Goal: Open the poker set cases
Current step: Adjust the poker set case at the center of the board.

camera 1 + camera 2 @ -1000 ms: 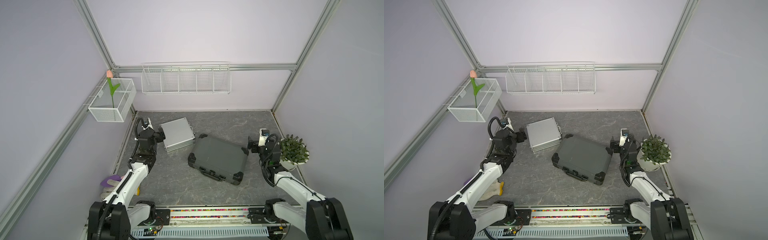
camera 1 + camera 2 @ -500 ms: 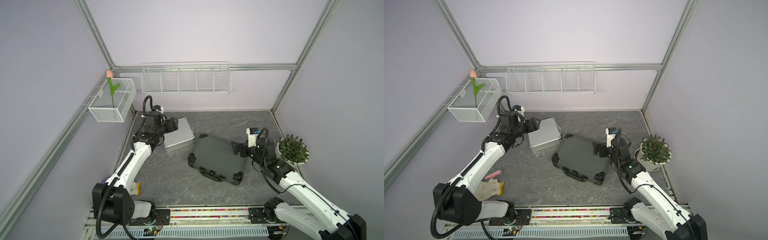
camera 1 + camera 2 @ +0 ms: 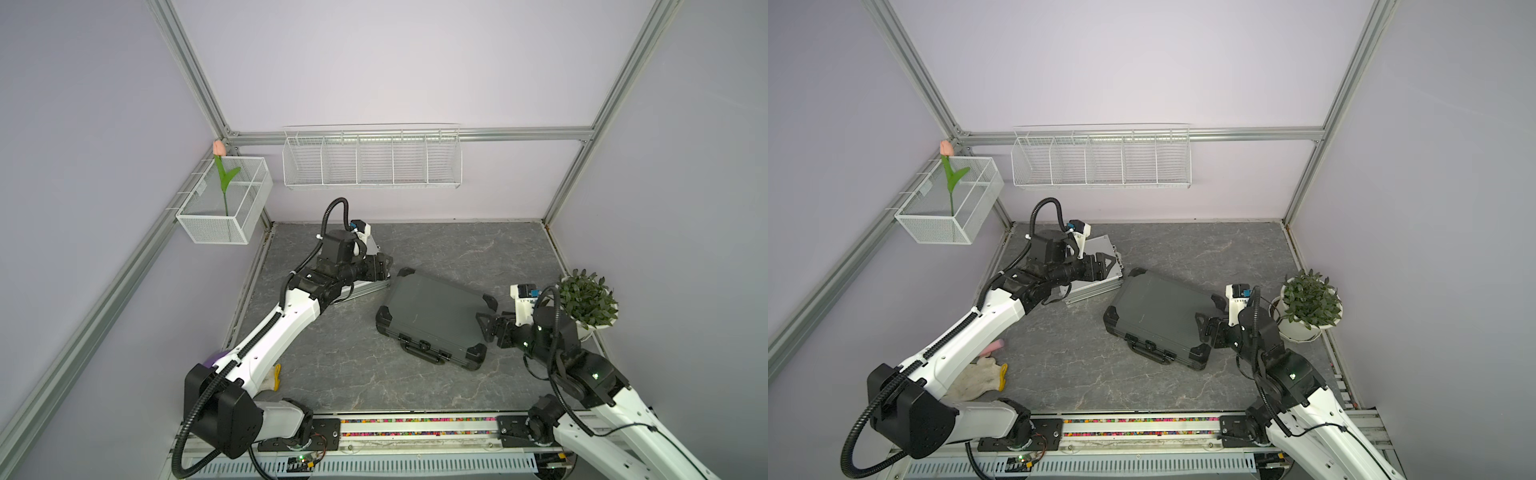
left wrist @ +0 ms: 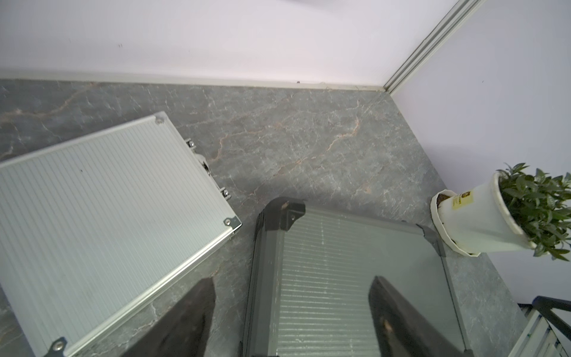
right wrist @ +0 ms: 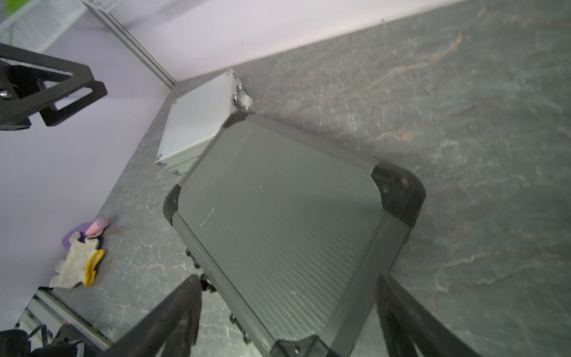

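Plainly shut — silver case (image 4: pixel 108 201), dark grey case (image 3: pixel 432 311) — with left jaws and right jaws spread apart.

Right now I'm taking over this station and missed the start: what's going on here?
Two robot arms are working on two poker set cases lying flat on the table. The left gripper hangs by the silver case with its jaws open, holding nothing. The right gripper, jaws also open, sits at the end of the dark grey case nearest the potted plant. Both cases are shut, with no lid lifted yet.
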Robot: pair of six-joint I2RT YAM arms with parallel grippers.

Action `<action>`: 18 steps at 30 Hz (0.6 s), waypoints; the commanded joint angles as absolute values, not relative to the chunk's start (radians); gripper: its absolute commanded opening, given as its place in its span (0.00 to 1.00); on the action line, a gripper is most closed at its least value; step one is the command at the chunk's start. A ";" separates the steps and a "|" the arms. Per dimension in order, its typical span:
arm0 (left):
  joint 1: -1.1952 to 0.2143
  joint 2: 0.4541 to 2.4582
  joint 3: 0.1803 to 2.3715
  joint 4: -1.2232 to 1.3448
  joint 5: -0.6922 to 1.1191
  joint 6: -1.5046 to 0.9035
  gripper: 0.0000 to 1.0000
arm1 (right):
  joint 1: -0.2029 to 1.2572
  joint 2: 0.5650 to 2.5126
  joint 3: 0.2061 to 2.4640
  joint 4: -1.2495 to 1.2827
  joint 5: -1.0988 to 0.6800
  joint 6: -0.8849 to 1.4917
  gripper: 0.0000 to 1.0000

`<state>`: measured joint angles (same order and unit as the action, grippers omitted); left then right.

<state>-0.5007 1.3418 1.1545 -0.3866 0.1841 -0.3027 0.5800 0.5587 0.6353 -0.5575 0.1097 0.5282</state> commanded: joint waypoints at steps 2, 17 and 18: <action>-0.506 1.300 1.099 -0.380 0.194 -0.314 0.81 | 0.595 0.492 0.593 -0.744 0.065 0.636 0.88; -0.506 1.406 1.078 -0.490 0.270 -0.321 0.84 | 0.639 0.433 0.565 -0.918 0.013 0.750 0.86; -0.506 1.420 1.086 -0.499 0.277 -0.318 0.84 | 0.642 0.437 0.566 -0.923 0.015 0.752 0.86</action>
